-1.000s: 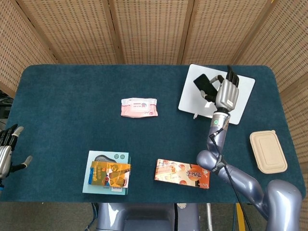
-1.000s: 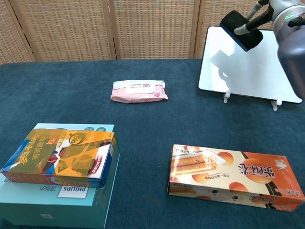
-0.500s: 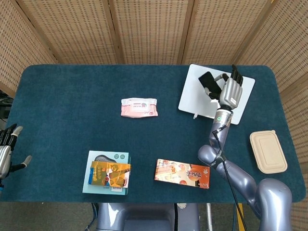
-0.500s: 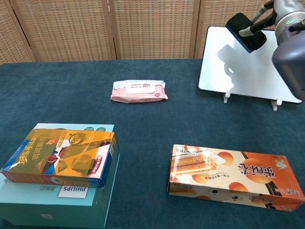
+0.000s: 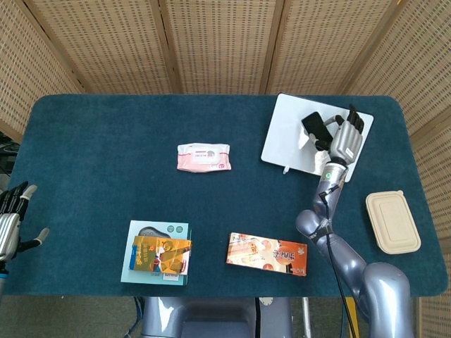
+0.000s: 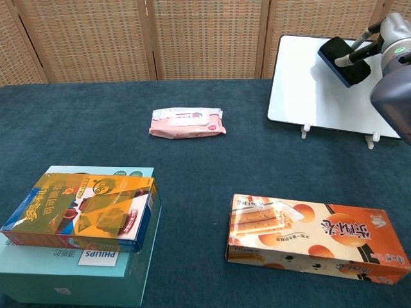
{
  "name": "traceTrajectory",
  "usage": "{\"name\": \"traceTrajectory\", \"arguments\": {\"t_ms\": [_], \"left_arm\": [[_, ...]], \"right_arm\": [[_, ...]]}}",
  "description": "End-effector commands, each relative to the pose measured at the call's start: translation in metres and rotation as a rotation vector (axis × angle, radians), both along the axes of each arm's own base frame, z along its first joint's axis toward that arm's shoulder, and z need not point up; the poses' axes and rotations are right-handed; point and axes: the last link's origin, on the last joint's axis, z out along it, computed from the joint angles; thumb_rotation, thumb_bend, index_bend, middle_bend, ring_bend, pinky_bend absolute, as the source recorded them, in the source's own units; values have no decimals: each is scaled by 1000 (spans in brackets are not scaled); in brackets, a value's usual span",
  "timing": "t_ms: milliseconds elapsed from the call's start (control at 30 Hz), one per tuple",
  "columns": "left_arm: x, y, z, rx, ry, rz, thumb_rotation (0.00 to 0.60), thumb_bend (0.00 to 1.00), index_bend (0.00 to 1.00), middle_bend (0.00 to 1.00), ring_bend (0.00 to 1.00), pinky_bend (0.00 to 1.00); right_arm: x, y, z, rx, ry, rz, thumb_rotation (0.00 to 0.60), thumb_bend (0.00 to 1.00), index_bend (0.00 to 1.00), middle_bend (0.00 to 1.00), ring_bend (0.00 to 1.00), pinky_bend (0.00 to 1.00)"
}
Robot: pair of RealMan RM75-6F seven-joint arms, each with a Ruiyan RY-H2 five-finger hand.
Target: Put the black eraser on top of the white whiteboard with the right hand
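The white whiteboard (image 5: 290, 134) (image 6: 314, 90) stands on small feet at the table's far right. My right hand (image 5: 344, 139) (image 6: 393, 38) hovers over its middle and pinches the black eraser (image 5: 316, 128) (image 6: 343, 59) between thumb and fingers. In the chest view the eraser hangs in front of the board's upper right part; whether it touches the surface cannot be told. My left hand (image 5: 8, 222) is at the table's near left edge, fingers spread, holding nothing.
A pink wipes pack (image 5: 203, 156) (image 6: 187, 122) lies mid-table. A snack box on a teal Philips box (image 5: 160, 252) (image 6: 80, 215) sits front left, an orange biscuit box (image 5: 266, 253) (image 6: 314, 237) front centre, a beige lidded container (image 5: 392, 221) at the right edge.
My right hand has carried the eraser to the right, from the board's left part to over its middle and slightly lower. The left hand has stayed put.
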Motion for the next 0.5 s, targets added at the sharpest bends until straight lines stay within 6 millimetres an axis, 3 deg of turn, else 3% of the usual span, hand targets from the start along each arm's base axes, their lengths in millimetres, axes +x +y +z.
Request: {"name": "traceTrajectory", "arguments": {"t_ms": [33, 500], "left_arm": [[0, 0, 0, 0, 1, -1, 600, 295, 0, 0, 0, 0], [2, -1, -1, -6, 0, -7, 600, 296, 0, 0, 0, 0]], "right_arm": [[-2, 0, -3, 5, -3, -2, 600, 234, 530, 57, 0, 0], [-15, 1, -5, 4, -20, -35, 600, 234, 530, 57, 0, 0]]}}
